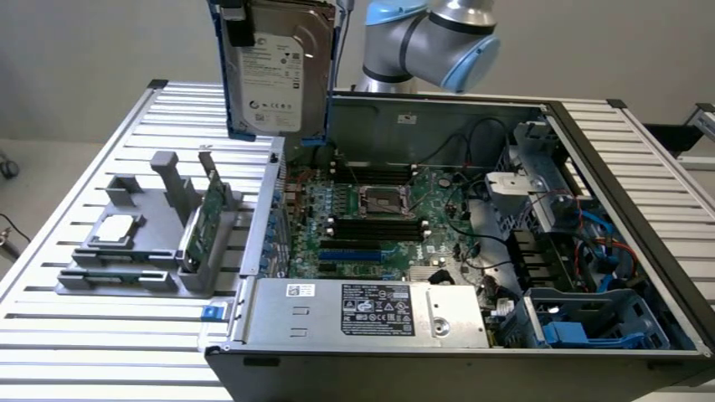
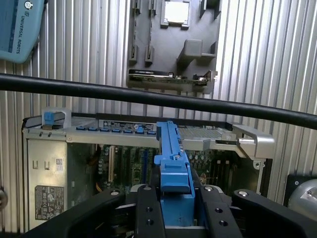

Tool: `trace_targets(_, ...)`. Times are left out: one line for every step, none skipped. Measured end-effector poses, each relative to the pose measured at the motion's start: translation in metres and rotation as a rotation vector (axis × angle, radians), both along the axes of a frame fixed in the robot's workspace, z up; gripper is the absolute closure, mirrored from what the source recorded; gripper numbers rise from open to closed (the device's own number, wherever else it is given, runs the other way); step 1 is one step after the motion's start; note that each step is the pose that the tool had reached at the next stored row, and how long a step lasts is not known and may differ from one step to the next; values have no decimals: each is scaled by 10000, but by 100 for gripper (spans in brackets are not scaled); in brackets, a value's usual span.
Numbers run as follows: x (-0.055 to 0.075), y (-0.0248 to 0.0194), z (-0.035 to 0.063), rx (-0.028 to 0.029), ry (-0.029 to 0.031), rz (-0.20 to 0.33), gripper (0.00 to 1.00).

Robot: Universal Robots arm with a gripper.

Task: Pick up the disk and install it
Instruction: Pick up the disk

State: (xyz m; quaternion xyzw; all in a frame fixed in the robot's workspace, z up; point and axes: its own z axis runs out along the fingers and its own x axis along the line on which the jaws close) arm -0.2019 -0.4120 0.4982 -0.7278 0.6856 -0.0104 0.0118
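Note:
The disk (image 1: 280, 71), a silver-grey hard drive with a white label in a blue carrier, hangs upright in the air above the far-left corner of the open computer case (image 1: 447, 109). My gripper (image 1: 285, 15) is shut on its upper end, with a dark finger (image 1: 237, 29) on one side. In the wrist view the disk (image 2: 171, 148) shows edge-on as a blue strip between my two black fingers (image 2: 148, 210), and my gripper (image 2: 179, 208) clamps it above the case wall (image 2: 148, 130).
Inside the case lie a motherboard (image 1: 374, 209), a power supply (image 1: 369, 311) at the front and a blue drive bay (image 1: 581, 322) at the exterior view's right. A grey fixture (image 1: 146, 243) holds a square chip and a green card. A black cable (image 2: 148, 96) crosses the wrist view.

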Motion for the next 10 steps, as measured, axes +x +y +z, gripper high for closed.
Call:
trace_targets(0,0,0,0,0,0,67)
trace_targets(0,0,0,0,0,0,67)
trace_targets(0,0,0,0,0,0,67)
trace_targets(0,0,0,0,0,0,67)
trace_targets(0,0,0,0,-1,0,67)
trace_targets(0,0,0,0,0,0,67)
trace_targets(0,0,0,1,0,0,67)
trace_targets(0,0,0,0,0,0,67)
trace_targets(0,0,0,0,0,0,67)
trace_targets(6,0,0,1,0,1,67)
